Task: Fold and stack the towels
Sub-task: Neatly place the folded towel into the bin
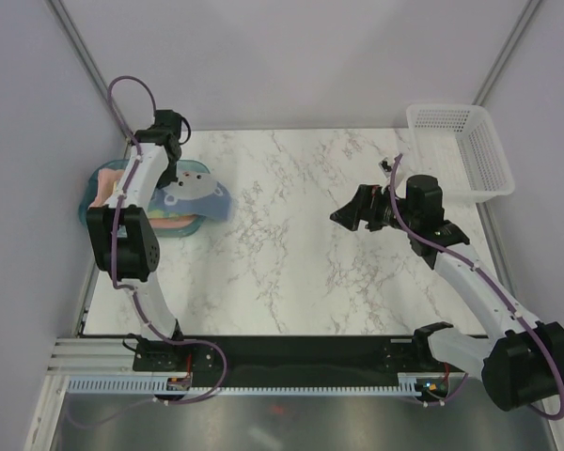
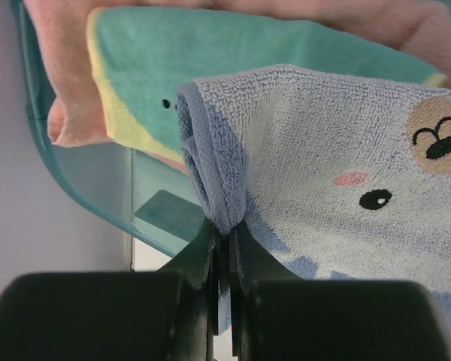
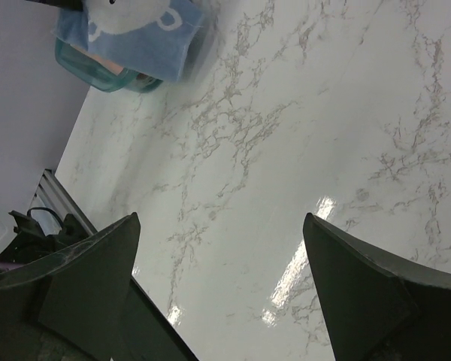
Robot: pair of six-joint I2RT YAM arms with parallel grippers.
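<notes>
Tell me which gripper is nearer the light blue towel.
Left. The left gripper is shut on a fold of the light blue towel; the right gripper hangs open over the table, far to the towel's right.

The table [image 1: 291,244] is white marble with grey veins, kinda glossy. Only two things sit right on it: a teal tray [image 1: 85,211] at the left edge and a white mesh basket [image 1: 493,164] in the far right corner. A blue towel [image 1: 202,197] spills over the tray's rim, can't tell if it touches the marble.
</notes>
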